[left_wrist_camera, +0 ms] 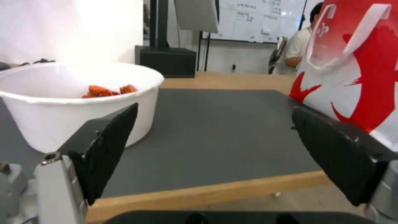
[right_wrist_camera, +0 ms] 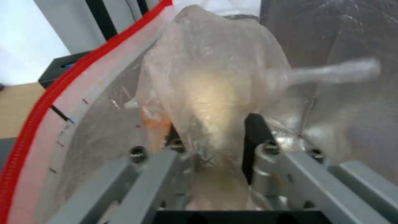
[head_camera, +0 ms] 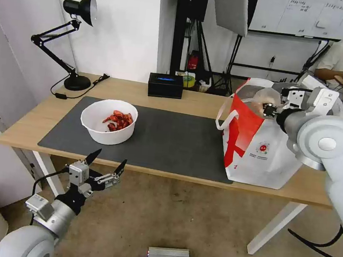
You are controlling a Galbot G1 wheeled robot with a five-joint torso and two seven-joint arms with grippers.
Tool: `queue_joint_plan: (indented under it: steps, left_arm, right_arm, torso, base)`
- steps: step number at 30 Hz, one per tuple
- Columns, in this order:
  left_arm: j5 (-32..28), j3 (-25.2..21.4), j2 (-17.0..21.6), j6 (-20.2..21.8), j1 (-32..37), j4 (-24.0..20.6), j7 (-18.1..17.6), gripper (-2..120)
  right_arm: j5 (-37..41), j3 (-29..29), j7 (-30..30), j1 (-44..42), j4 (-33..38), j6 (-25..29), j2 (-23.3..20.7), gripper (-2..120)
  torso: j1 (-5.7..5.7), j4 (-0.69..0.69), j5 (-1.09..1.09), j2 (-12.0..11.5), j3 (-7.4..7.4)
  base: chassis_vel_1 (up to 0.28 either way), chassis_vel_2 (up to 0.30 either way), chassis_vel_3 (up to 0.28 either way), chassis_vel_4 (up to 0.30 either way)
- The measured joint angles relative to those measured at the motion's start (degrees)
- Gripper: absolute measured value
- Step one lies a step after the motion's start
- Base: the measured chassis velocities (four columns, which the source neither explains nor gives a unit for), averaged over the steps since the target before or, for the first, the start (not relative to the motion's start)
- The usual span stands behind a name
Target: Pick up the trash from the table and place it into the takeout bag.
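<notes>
Light-wood table (head_camera: 191,101), right gripper (head_camera: 270,110) fingers releasing seemingly a clear bag (right_wrist_camera: 215,93) over takeout bag (head_camera: 260,156), left gripper (head_camera: 107,160) fingers spread

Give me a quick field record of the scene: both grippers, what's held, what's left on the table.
right gripper: opening to release the small clear bag, over the takeout bag mouth
left gripper: open, empty, low before the table's near edge
left on the mat: white bowl with crayfish shells
takeout bag: upright, at the table's right end
</notes>
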Motion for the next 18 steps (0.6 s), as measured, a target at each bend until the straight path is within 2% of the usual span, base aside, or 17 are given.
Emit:
queue_joint_plan:
  steps: [6, 7, 10, 11, 13, 15, 18]
  left_arm:
    - [0.2, 0.0, -0.3, 0.1, 0.3, -0.5, 0.0, 100]
    - [0.2, 0.0, -0.3, 0.1, 0.3, -0.5, 0.0, 100]
    - [0.2, -0.1, -0.4, 0.1, 0.3, -0.5, 0.0, 100]
    - [0.2, -0.1, -0.4, 0.1, 0.3, -0.5, 0.0, 100]
    - [0.3, -0.1, -0.6, 0.1, 0.4, -0.6, 0.0, 100]
    - [0.4, 0.0, -0.7, 0.1, 0.4, -0.6, 0.0, 100]
    - [0.4, -0.1, -0.7, 0.1, 0.3, -0.6, 0.0, 100]
  right_arm:
    - [0.4, 0.0, 0.0, 0.6, 0.5, 0.0, -0.2, 49]
    - [0.4, 0.0, 0.0, 0.6, 0.5, 0.0, -0.2, 49]
    - [0.4, 0.1, 0.0, 0.7, 0.5, 0.0, -0.5, 63]
    - [0.4, 0.1, 0.0, 0.7, 0.5, 0.0, -0.5, 63]
    - [0.2, 0.2, -0.1, 0.7, 0.4, 0.0, -0.6, 75]
    - [0.2, 0.2, -0.2, 0.7, 0.3, 0.0, -0.6, 78]
    - [0.0, 0.2, -0.4, 0.7, 0.1, 0.0, -0.5, 92]
  torso:
    - [0.00, 0.00, 0.00, 0.0, 0.00]
    - [0.00, 0.00, 0.00, 0.0, 0.00]
    - [0.00, 0.00, 0.00, 0.0, 0.00]
    - [0.00, 0.00, 0.00, 0.0, 0.00]
    - [0.00, -0.01, 0.00, 0.0, 0.00]
    - [0.00, -0.01, 0.00, 0.0, 0.00]
    - [0.00, 0.00, 0.00, 0.0, 0.00]
  base:
    - [0.000, 0.000, 0.000, 0.000]
    - [0.000, 0.000, 0.000, 0.000]
    - [0.000, 0.000, 0.000, 0.000]
    - [0.000, 0.000, 0.000, 0.000]
    - [0.000, 0.000, 0.000, 0.000]
    - [0.000, 0.000, 0.000, 0.000]
    - [0.000, 0.000, 0.000, 0.000]
